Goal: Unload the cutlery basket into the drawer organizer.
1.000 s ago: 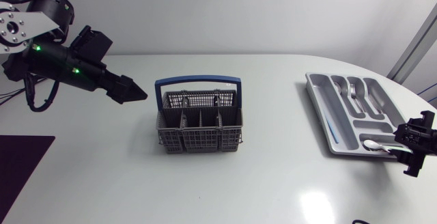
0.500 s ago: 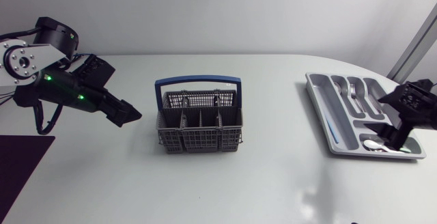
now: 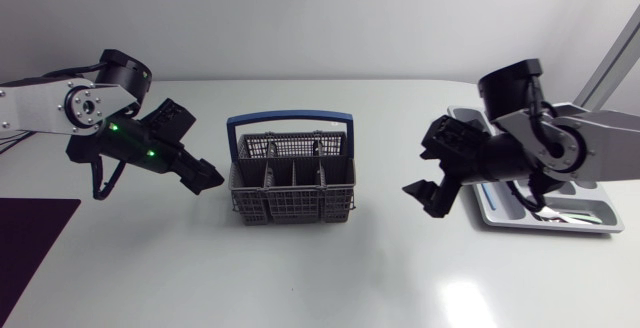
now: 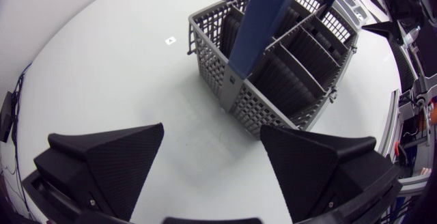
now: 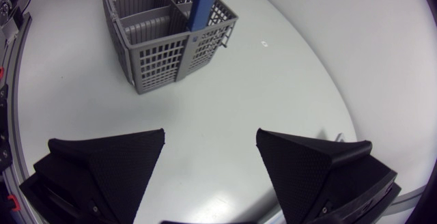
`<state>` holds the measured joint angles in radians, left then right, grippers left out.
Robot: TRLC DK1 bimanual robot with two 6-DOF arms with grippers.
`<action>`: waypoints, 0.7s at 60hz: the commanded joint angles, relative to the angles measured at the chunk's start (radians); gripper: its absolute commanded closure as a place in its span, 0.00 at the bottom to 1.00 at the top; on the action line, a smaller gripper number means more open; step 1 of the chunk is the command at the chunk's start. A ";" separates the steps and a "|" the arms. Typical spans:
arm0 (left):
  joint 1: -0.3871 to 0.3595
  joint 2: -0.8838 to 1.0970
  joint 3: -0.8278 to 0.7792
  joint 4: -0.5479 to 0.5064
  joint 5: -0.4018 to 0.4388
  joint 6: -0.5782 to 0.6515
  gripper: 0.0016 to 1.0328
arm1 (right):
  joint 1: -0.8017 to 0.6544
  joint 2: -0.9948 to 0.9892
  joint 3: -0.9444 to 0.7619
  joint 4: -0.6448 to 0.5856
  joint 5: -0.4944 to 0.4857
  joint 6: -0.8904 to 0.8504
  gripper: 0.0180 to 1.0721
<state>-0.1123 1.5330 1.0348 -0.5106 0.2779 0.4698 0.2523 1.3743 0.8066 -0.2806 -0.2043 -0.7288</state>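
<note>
Faces the basket (image 3: 292,204) end-on from both sides, left gripper (image 3: 205,176) spread and near, right gripper (image 3: 424,198) spread and farther off.

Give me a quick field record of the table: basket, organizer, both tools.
basket: grey, blue-handled, upright at the centre of the table; no cutlery visible in its compartments
organizer: grey tray at the right side, partly hidden by the right arm
left tool: open, empty, close to the basket's left end, not touching it
right tool: open, empty, above bare surface between basket and organizer, facing the basket
</note>
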 commanded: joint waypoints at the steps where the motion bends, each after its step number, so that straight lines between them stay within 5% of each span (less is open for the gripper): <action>1: -0.020 0.027 0.008 0.014 -0.005 0.007 0.04 | 0.048 0.065 0.036 0.018 0.025 0.086 0.08; 42: -0.136 0.121 0.103 0.049 -0.060 -0.053 0.04 | 0.173 0.232 0.163 0.046 0.091 0.184 0.08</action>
<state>-0.2260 1.6245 1.0981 -0.4755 0.2062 0.4454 0.4107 1.5845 0.9569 -0.2386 -0.1036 -0.5720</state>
